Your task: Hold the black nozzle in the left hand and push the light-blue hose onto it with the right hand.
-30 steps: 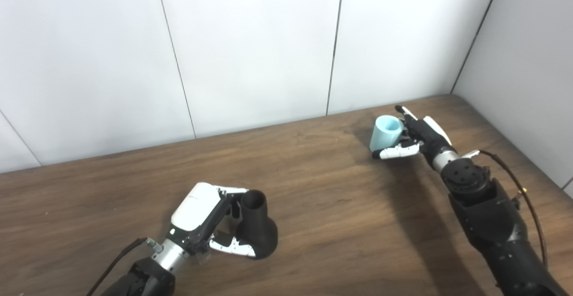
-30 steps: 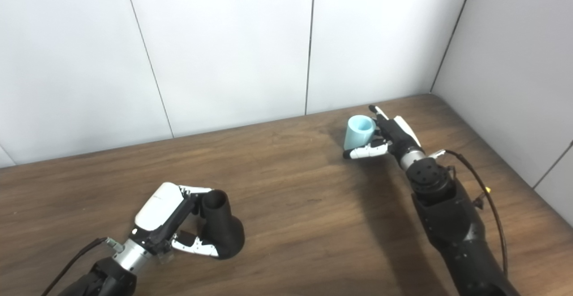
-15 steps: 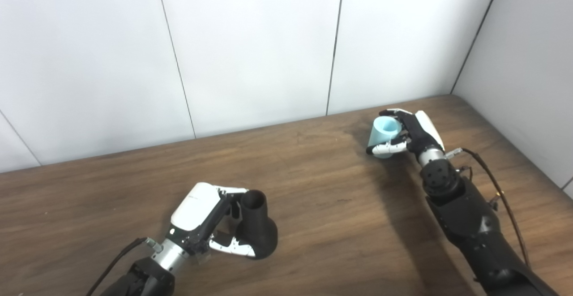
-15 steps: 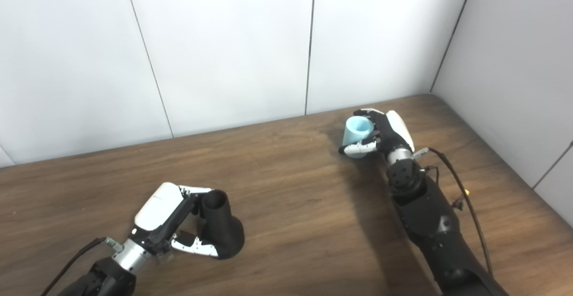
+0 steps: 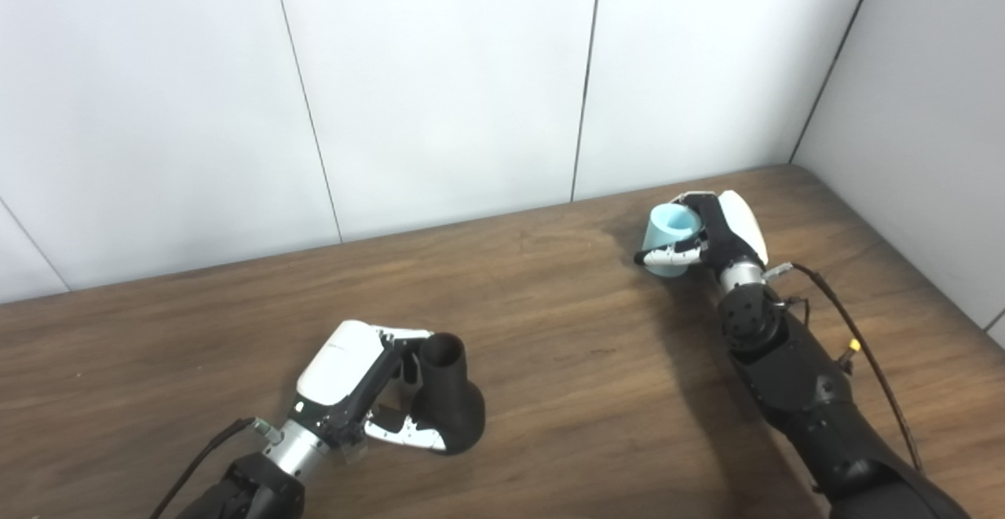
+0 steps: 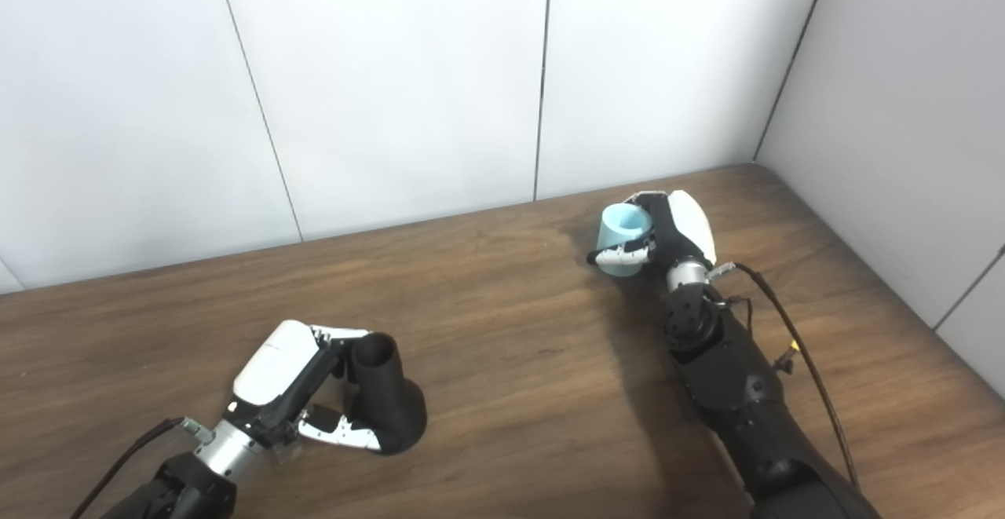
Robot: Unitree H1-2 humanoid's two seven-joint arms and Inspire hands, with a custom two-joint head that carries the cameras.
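The black nozzle stands upright on the wooden table at the lower left, narrow mouth up and wide base down. My left hand is wrapped around it, with the thumb at the base and the fingers at the neck. Far to the right near the back, the short light-blue hose is gripped by my right hand, its open end facing up. The two pieces are far apart.
White wall panels rise right behind the table's back edge, and a side wall closes the right. Bare wood lies between the two hands. Cables trail along both forearms.
My right hand closed its fingers around the light-blue hose and the arm swung a little left. The left hand and black nozzle stayed put.
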